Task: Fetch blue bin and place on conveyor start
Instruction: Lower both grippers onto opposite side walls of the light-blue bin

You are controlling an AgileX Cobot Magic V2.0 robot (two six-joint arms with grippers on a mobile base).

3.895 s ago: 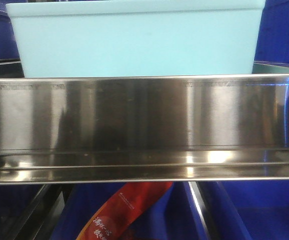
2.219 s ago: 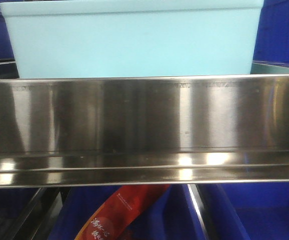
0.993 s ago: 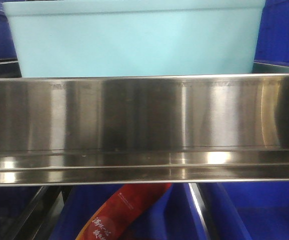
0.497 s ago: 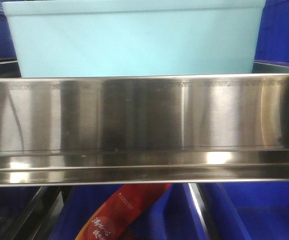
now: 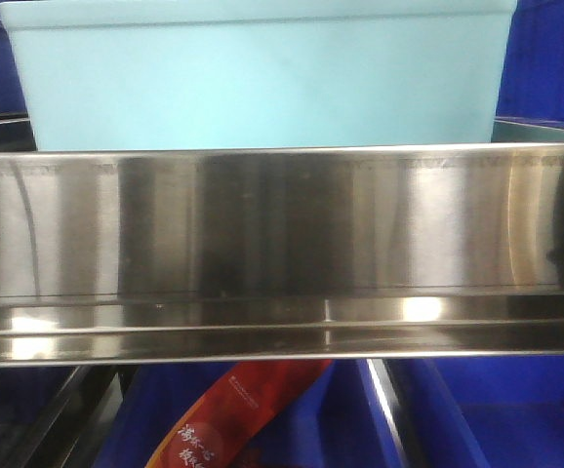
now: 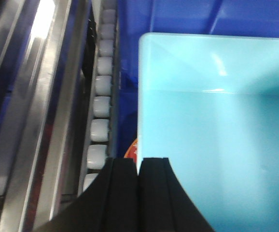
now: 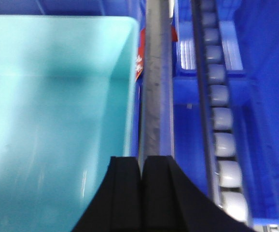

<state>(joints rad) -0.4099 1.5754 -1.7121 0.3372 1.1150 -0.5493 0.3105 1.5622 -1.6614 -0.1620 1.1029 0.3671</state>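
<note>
The blue bin [image 5: 262, 78] is a pale turquoise tub that fills the top of the front view, just behind a shiny steel shelf rail [image 5: 282, 244]. In the left wrist view my left gripper [image 6: 139, 162] is shut, with one black finger on each side of the left wall of the blue bin [image 6: 216, 145]. In the right wrist view my right gripper [image 7: 141, 159] is shut the same way at the right wall of the blue bin [image 7: 48, 121]. The bin's inside looks empty. The conveyor start is out of view.
Dark blue crates [image 5: 545, 58] stand behind and beside the bin, and more [image 5: 497, 409] sit on the level below. A red printed packet [image 5: 233, 419] lies under the rail. White roller tracks [image 6: 101, 130] [image 7: 221, 121] and a steel post [image 7: 156, 96] run close along both sides.
In the front view the bin has shifted slightly to the left over the last second, and the reflections on the steel rail have moved.
</note>
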